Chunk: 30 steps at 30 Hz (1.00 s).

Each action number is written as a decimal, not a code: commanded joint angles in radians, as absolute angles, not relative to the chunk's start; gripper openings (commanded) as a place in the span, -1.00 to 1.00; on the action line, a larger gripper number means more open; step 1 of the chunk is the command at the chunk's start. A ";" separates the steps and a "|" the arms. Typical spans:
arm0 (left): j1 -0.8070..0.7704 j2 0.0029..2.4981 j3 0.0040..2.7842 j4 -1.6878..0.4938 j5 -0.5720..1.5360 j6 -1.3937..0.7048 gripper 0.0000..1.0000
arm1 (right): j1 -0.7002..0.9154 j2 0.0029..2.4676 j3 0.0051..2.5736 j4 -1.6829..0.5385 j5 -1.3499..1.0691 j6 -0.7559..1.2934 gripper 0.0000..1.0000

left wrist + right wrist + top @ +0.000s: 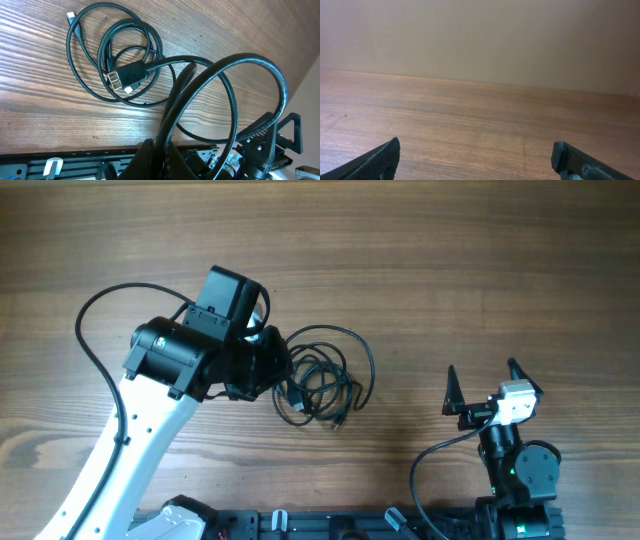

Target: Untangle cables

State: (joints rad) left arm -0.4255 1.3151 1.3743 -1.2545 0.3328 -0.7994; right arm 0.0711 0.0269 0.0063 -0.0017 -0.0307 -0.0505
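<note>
Cables (322, 375) lay on the worktop (450, 260) as one overlapping coil, plugs tucked among the loops. No cord was separated yet, so judged barely started, with all the sorting left to do. Left tool (156, 152), at the coil's left edge, appeared clenched on a strand lifted off the coil; right tool (482, 380), well to the coil's right, stood spread wide and empty.

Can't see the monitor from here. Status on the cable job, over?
Left hand shut on a loop of the cables. Rest of bundle coiled on table. Right hand open, empty, apart from them. Nothing blocking.
</note>
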 commanded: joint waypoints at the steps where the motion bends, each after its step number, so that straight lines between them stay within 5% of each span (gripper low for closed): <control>1: -0.430 1.296 1.390 -1.255 0.316 -0.805 -0.81 | 0.066 0.023 0.005 0.001 -0.046 -0.052 0.99; 9: -0.430 1.296 1.390 -1.257 0.317 -0.805 -0.82 | 0.066 0.023 0.005 0.001 -0.046 -0.052 0.99; 20: -0.430 1.296 1.390 -1.269 0.209 -0.804 -0.59 | 0.066 0.023 0.005 0.001 -0.046 -0.052 0.99; 25: -0.479 1.308 1.339 -1.265 0.218 -0.805 0.26 | 0.066 0.023 0.005 0.001 -0.046 -0.052 1.00; 30: -0.536 1.394 1.271 -1.208 0.216 -0.818 0.47 | 0.066 0.023 0.005 0.001 -0.045 -0.052 0.99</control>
State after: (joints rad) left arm -0.5156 1.3304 1.3083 -1.2274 0.2291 -0.8078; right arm 0.0711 0.0269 0.0063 -0.0017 -0.0307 -0.0505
